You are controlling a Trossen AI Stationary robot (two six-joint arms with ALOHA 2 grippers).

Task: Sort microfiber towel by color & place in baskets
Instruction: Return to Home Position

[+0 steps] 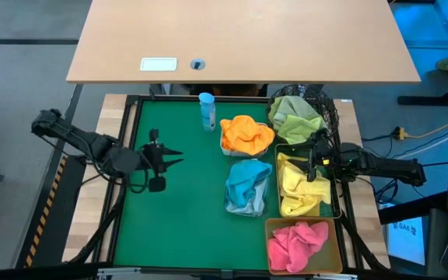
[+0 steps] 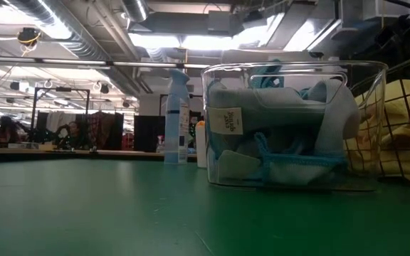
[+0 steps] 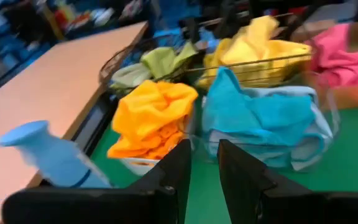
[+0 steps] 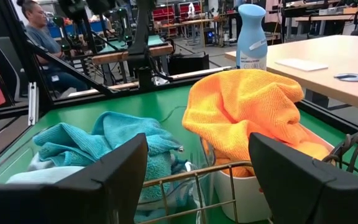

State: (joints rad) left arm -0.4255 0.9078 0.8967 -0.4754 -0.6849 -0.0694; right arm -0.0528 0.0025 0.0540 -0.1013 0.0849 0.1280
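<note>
Microfiber towels (image 1: 247, 134) lie sorted by colour in five baskets (image 1: 331, 117) on the table's (image 1: 185, 225) right side. Your left end effector (image 1: 176, 158) hovers over bare table, fingers nearly together; your right end effector (image 1: 310, 162) hangs above the yellow ones, fingers apart.

One black mesh basket (image 1: 331, 109), one rectangular wire basket (image 1: 336, 208), one white tub (image 4: 240, 194), one clear tub (image 2: 365, 92), one amber tub (image 1: 334, 233), five towel heaps (image 1: 247, 134), one spray bottle (image 1: 207, 110), one left gripper (image 1: 179, 155), one right gripper (image 1: 309, 162)
</note>
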